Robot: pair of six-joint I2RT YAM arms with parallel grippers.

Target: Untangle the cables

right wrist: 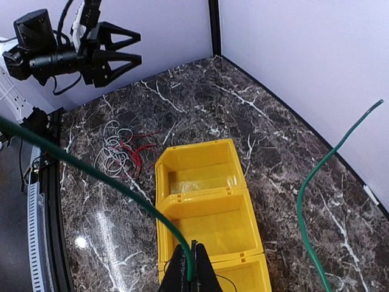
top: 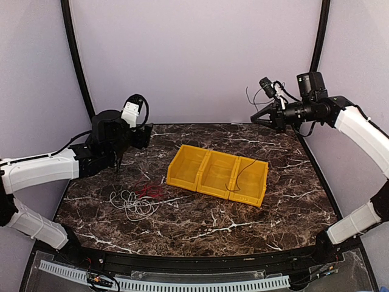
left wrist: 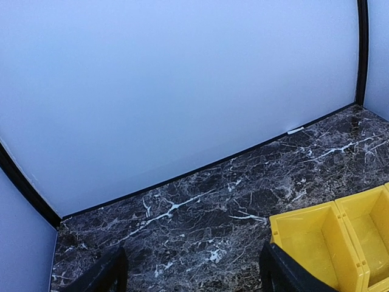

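A white cable (top: 130,204) and a red cable (top: 150,191) lie tangled together on the marble table, left of the yellow bins; the right wrist view shows the white cable (right wrist: 108,152) and red cable (right wrist: 137,149) too. My right gripper (top: 260,117) hangs high above the right end of the bins. That gripper (right wrist: 192,267) is shut on a green cable (right wrist: 121,182), whose two ends arc free in the air. A thin dark cable (top: 236,175) lies in the rightmost bin. My left gripper (top: 146,135) is raised above the table's back left, open and empty (left wrist: 194,274).
A yellow tray of three joined bins (top: 182,176) stands mid-table, angled; its left and middle compartments hold nothing. The back wall and black corner posts (top: 76,55) close in the table. The tangle lies near the table's left edge (top: 64,201).
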